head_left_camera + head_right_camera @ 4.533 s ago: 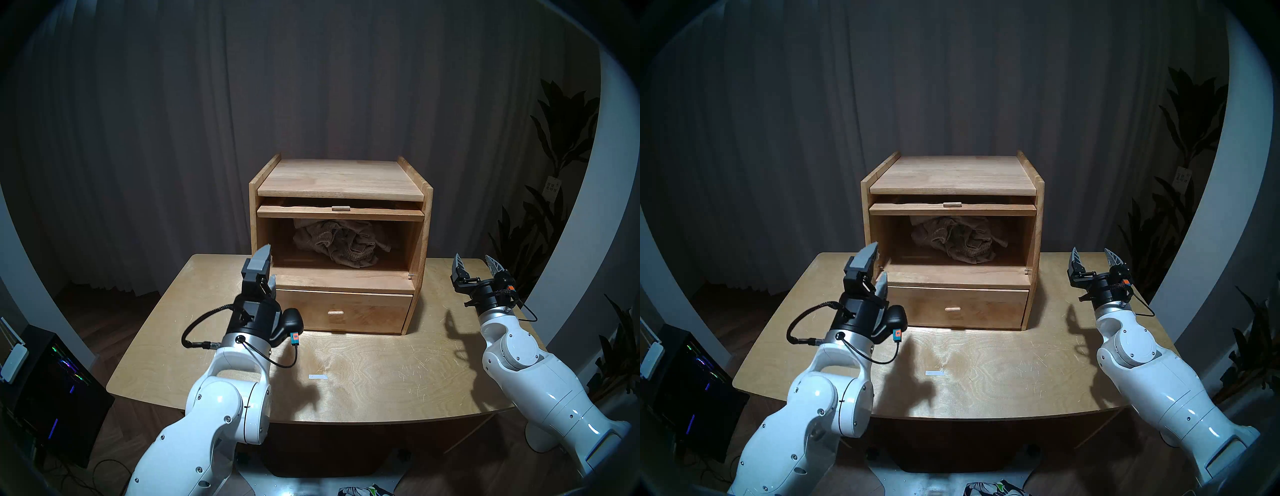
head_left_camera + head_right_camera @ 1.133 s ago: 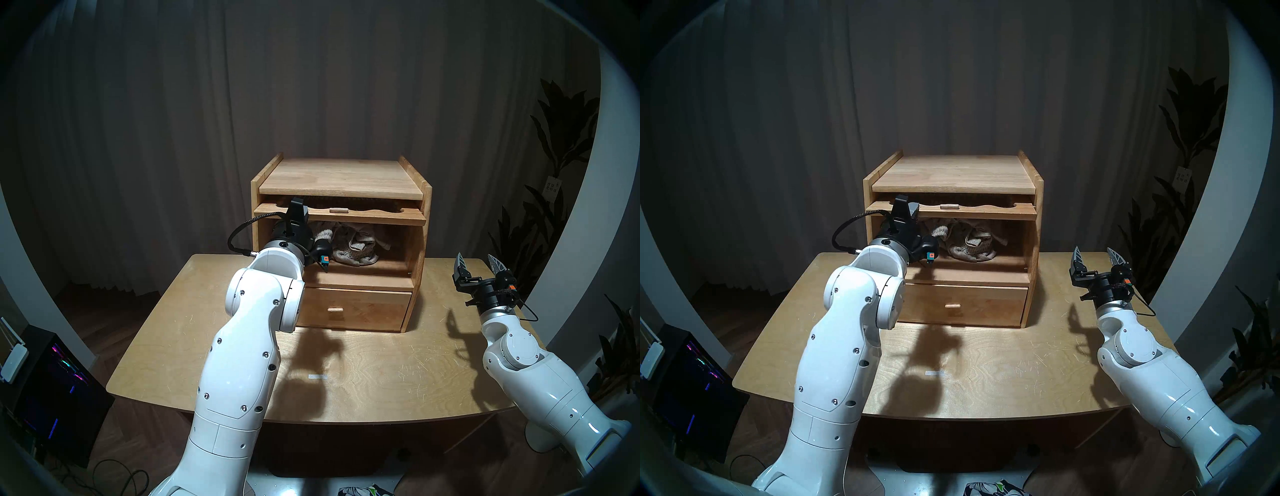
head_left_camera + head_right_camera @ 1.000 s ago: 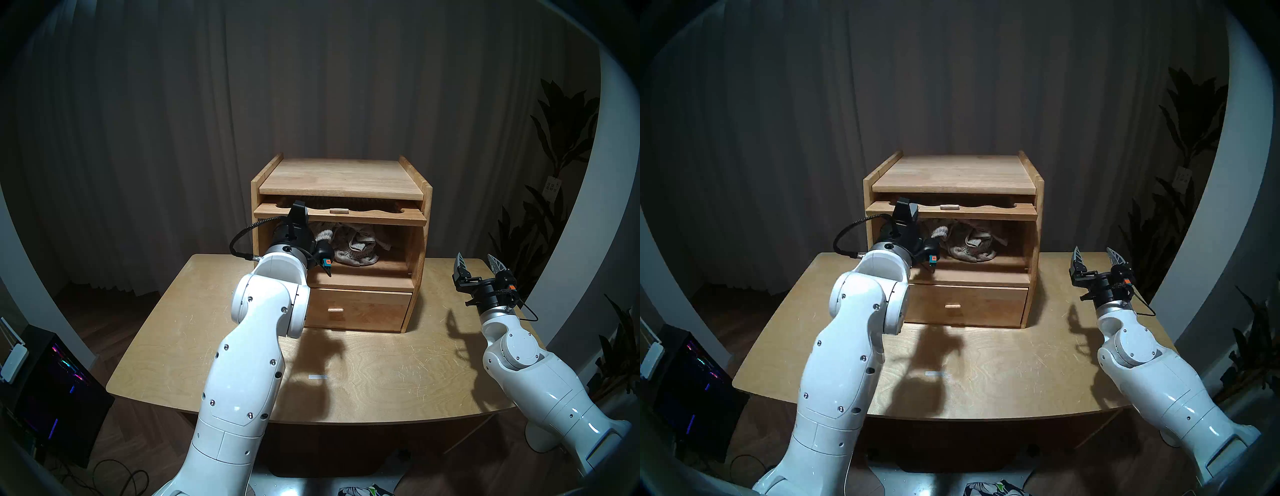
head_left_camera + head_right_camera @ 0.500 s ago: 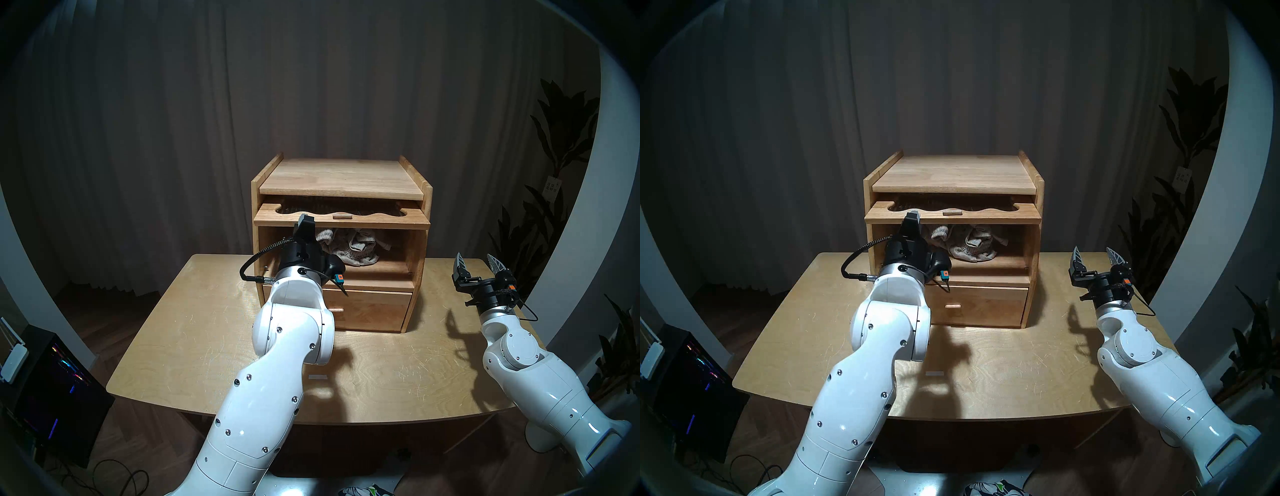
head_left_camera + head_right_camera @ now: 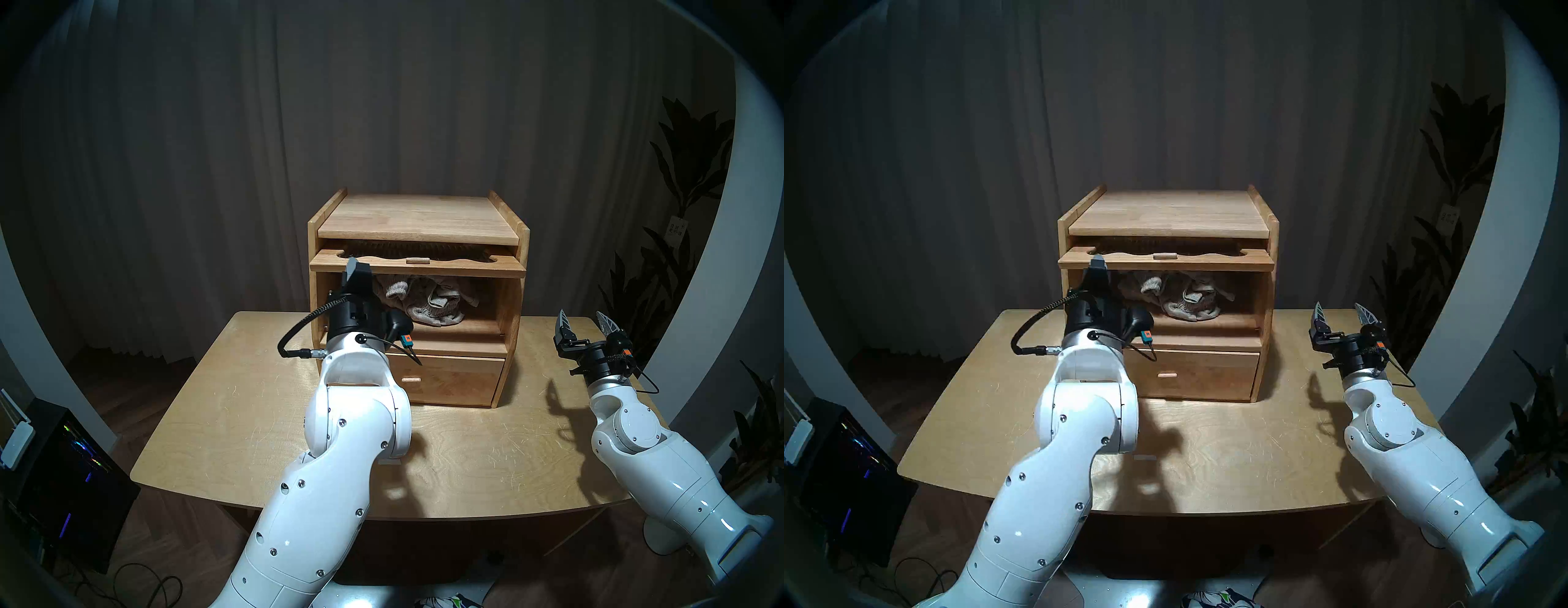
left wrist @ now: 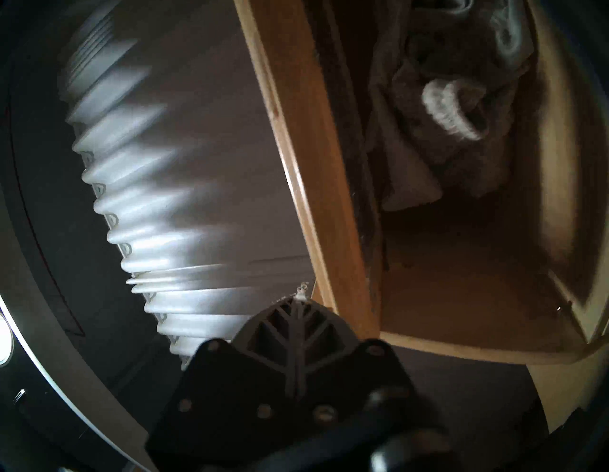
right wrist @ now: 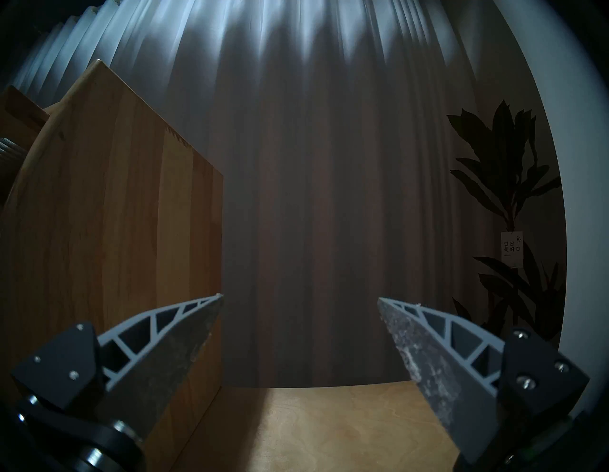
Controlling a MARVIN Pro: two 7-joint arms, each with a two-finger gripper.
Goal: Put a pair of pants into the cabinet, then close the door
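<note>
My left pincer (image 5: 355,271), clenched empty, sits at seven o'clock of the door (image 5: 418,266), a stiff, light panel best pulled by its tab handle (image 5: 415,260).

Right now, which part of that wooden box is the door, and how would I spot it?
Find the wooden cabinet on the table. Just under its top board a flat panel lies level, partly slid out: that is the door. Unlike the plain drawer below, it has a wavy cut-out window and roofs the shelf holding crumpled grey pants.
</note>
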